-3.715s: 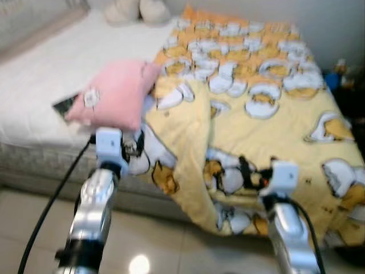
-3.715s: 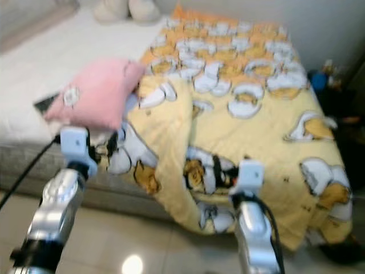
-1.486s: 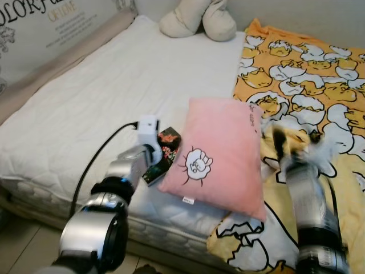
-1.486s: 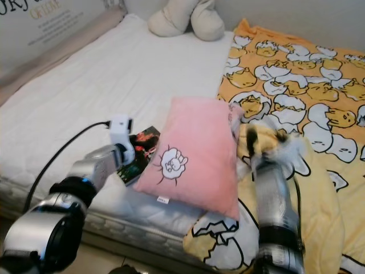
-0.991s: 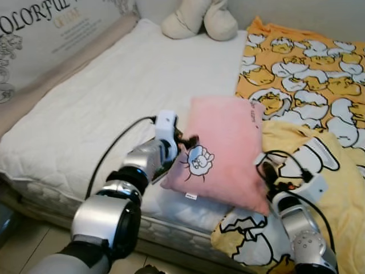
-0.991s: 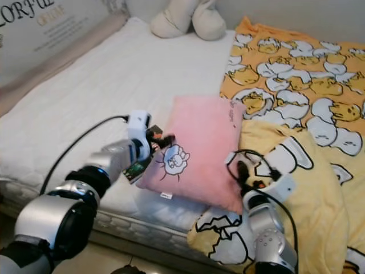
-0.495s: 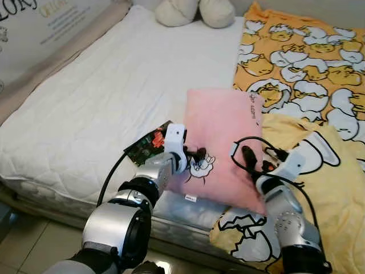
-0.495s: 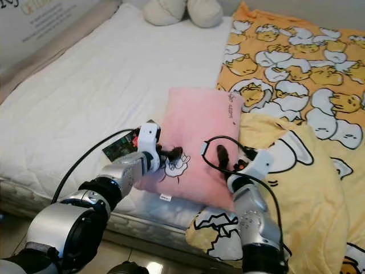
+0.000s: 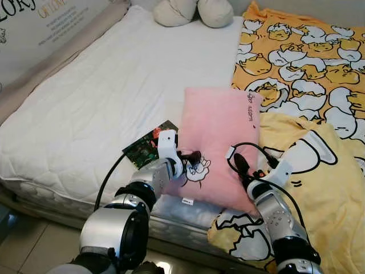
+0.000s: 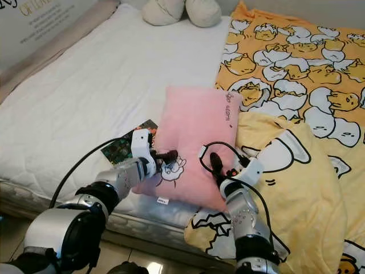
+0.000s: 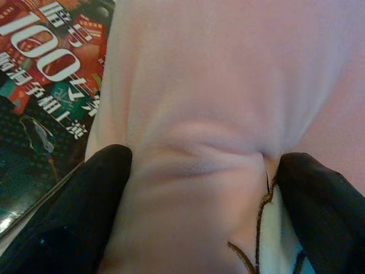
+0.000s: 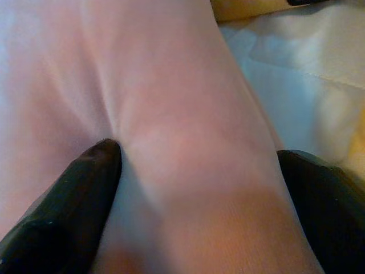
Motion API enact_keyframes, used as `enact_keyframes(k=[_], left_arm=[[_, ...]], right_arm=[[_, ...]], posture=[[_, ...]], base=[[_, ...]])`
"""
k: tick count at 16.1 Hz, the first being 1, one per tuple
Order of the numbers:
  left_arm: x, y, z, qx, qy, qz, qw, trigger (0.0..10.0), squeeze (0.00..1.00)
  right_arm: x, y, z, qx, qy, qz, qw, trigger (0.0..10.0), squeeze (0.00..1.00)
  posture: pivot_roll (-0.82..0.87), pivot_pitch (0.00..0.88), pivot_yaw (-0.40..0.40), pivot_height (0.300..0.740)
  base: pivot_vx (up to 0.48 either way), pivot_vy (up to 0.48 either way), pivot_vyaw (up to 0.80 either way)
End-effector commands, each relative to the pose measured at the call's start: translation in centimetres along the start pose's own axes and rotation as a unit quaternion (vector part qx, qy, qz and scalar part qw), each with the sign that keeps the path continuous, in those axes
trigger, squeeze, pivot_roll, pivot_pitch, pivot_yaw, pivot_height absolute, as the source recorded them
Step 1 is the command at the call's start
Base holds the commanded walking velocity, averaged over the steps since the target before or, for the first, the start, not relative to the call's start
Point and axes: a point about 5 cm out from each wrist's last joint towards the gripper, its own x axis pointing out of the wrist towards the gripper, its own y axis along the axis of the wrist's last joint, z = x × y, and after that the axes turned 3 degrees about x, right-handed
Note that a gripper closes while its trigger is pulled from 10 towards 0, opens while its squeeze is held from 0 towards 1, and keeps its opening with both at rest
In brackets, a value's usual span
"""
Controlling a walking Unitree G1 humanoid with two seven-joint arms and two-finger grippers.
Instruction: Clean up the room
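A pink pillow (image 9: pixel 219 128) with a small white cartoon patch lies on the bed, partly over the yellow blanket's edge. My left gripper (image 9: pixel 191 157) is at the pillow's near left edge, shut on a bunched fold of the pink fabric (image 11: pixel 194 148). My right gripper (image 9: pixel 239 166) is at the near right side, and its black fingers (image 12: pixel 74 188) pinch the pillow (image 12: pixel 182 142) as well. The pillow rests flat on the mattress.
A dark magazine (image 9: pixel 145 147) with red print lies half under the pillow's left side. A yellow and orange cartoon blanket (image 9: pixel 308 85) covers the bed's right half. A beige plush toy (image 9: pixel 194 11) sits at the head. The white mattress (image 9: pixel 97 91) lies left, the tiled floor (image 9: pixel 28 251) below.
Both grippers have come in from the sides and pressed into the pillow's near edge, closing on its fabric. The camera has shifted a lot; the pillow has stayed in place.
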Motion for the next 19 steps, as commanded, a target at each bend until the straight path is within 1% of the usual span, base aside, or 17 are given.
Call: enact_keyframes(k=[1, 2, 3, 4, 5, 6, 7, 9, 11, 14, 15, 16, 19], left_arm=[[0.0, -2.2, -0.1, 0.0, 0.005, -0.043, 0.999, 10.0, 0.0], [0.0, -2.3, -0.1, -0.001, 0.004, -0.043, 0.999, 10.0, 0.0], [0.1, -2.5, 0.3, -0.003, 0.003, -0.033, 0.999, 0.0, 0.0], [0.1, -2.8, 0.4, -0.005, 0.007, -0.033, 0.999, 0.0, 0.0], [0.3, -3.7, 1.1, 0.01, 0.005, -0.04, 0.999, 0.0, 0.0], [0.3, -3.7, 1.2, 0.012, 0.005, -0.041, 0.999, 0.0, 0.0], [0.3, -3.8, 1.1, 0.016, 0.004, -0.039, 0.999, 0.0, 0.0], [0.2, -3.8, 0.8, 0.025, 0.013, -0.033, 0.999, 0.0, 0.0], [0.2, -3.7, 0.7, 0.035, 0.012, -0.026, 0.999, 0.0, 0.0], [0.2, -3.5, 0.7, 0.036, 0.011, -0.019, 0.999, 0.0, 0.0], [0.1, -3.4, 0.4, 0.064, 0.022, -0.02, 0.997, 0.0, 0.0], [0.1, -3.4, 0.3, 0.077, 0.027, -0.02, 0.996, 0.0, 0.0], [-0.1, -3.3, -0.3, 0.074, 0.027, -0.019, 0.997, 0.0, 0.0]], right_arm=[[0.2, -1.7, -0.2, -0.005, 0.002, -0.04, 0.999, 10.0, 0.0], [0.3, -2.0, -0.2, -0.013, 0.002, -0.054, 0.998, 5.7, 0.0], [0.7, -2.2, -0.1, -0.005, -0.01, -0.065, 0.998, 0.0, 0.0], [0.8, -2.2, 0.0, -0.003, -0.018, -0.066, 0.998, 0.0, 0.0], [1.2, -2.2, -0.3, -0.009, -0.026, -0.06, 0.998, 0.0, 0.0], [1.2, -2.2, -0.3, -0.011, -0.026, -0.059, 0.998, 0.0, 0.0], [1.2, -2.3, -0.3, -0.021, -0.025, -0.061, 0.998, 0.0, 0.0], [1.2, -2.3, 0.4, -0.024, -0.035, -0.059, 0.997, 0.0, 0.0], [1.2, -2.2, 0.7, -0.046, -0.042, -0.054, 0.997, 0.0, 0.0], [1.3, -2.1, 0.9, -0.052, -0.046, -0.056, 0.996, 0.0, 0.0], [1.3, -2.0, 0.8, -0.055, -0.047, -0.055, 0.996, 0.0, 0.0], [1.4, -2.0, 0.8, -0.057, -0.048, -0.054, 0.996, 0.0, 0.0], [0.9, -2.2, 1.6, -0.071, -0.049, -0.051, 0.995, 0.0, 0.0]], posture=[[-0.02, 0.08, 0.062, 0.732], [-0.02, 0.078, 0.065, 0.732], [-0.02, 0.08, 0.064, 0.732], [-0.02, 0.076, 0.063, 0.732], [-0.03, 0.076, 0.066, 0.732], [-0.03, 0.076, 0.067, 0.732], [-0.03, 0.074, 0.07, 0.732], [-0.04, 0.07, 0.067, 0.732], [-0.04, 0.067, 0.063, 0.732], [-0.04, 0.062, 0.052, 0.732], [-0.03, 0.057, 0.048, 0.732], [-0.03, 0.057, 0.048, 0.732], [-0.03, 0.036, 0.041, 0.732]], base=[[0.0, 0.0, 0.0], [0.0, 0.0, 0.0], [0.0, 0.0, 0.0], [0.0, 0.0, 0.0], [0.0, 0.0, 0.0], [0.0, 0.0, 0.0], [0.0, 0.0, 0.0], [0.0, 0.0, 0.0], [0.0, 0.0, 0.0], [0.0, 0.0, 0.0], [0.0, 0.0, 0.0], [0.0, 0.0, 0.0], [0.0, 0.0, 0.0]])
